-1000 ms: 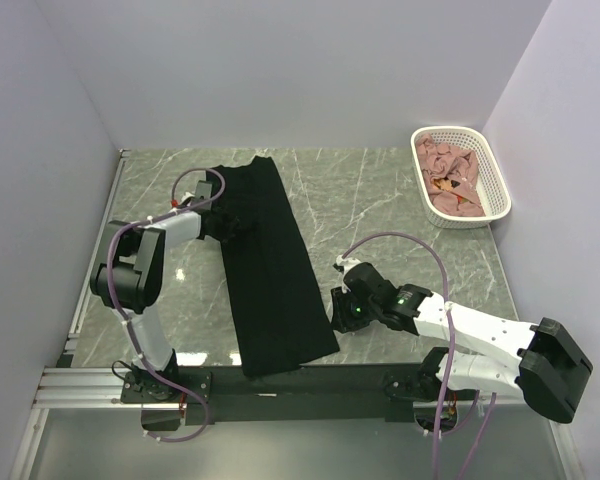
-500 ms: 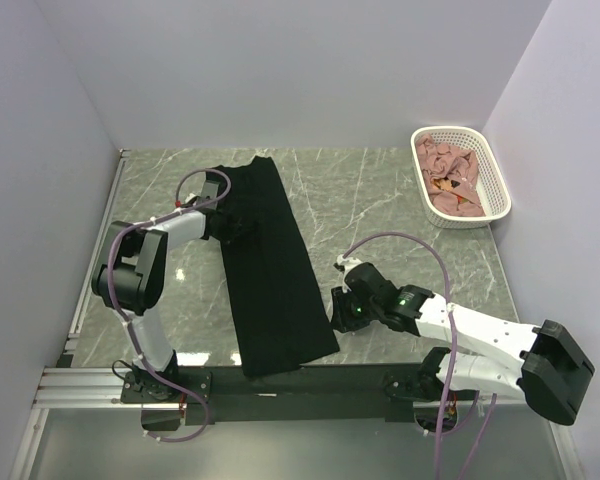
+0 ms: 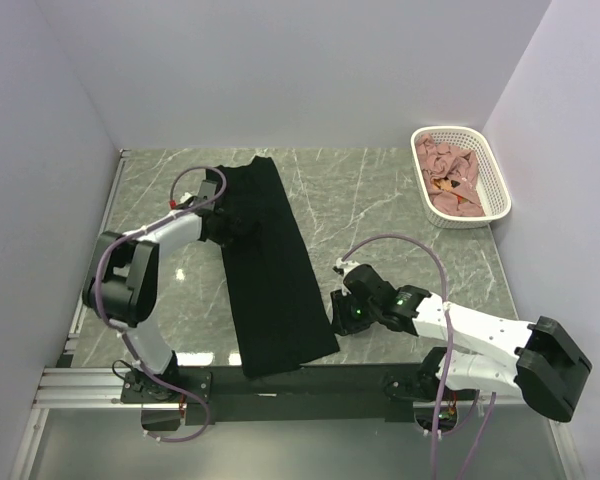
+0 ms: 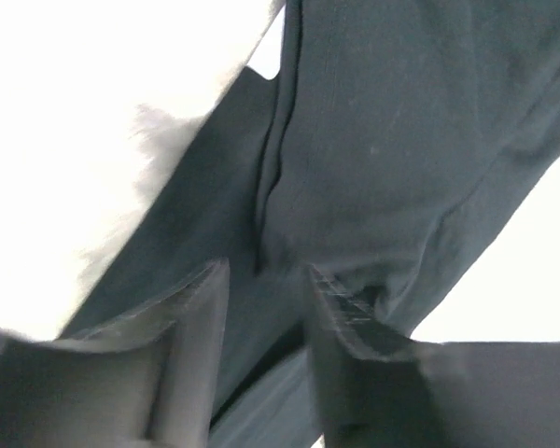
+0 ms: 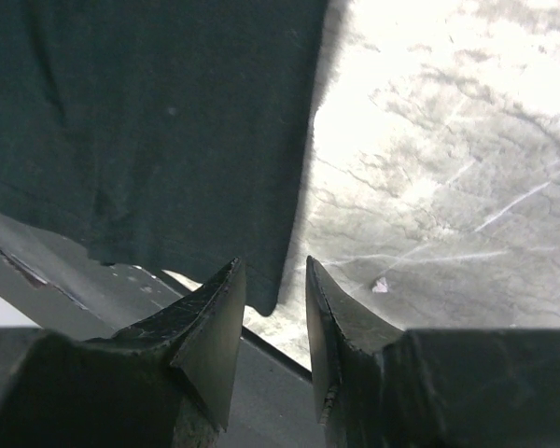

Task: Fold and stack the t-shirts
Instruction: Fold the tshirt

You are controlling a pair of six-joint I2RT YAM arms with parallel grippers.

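In the top view the left gripper (image 3: 228, 222) sits black against the large plain black short-sleeved t-shirt (image 3: 275, 270), so its fingertips cannot be picked out there. The shirt's near end overhangs the grey marbled table (image 3: 400, 200) onto a dark rail (image 3: 310, 385), where its hem is lost. The dusty pink cloth (image 3: 442, 160) lies crumpled in the white oval plastic lattice basket (image 3: 495, 172). Its pieces cannot be counted, and an orange speck (image 3: 443, 184) among them is too small to name. In the left wrist view the shirt runs past the top and right edges, and the table is glared to plain white. In the right wrist view the shirt is cut off at the top and left.
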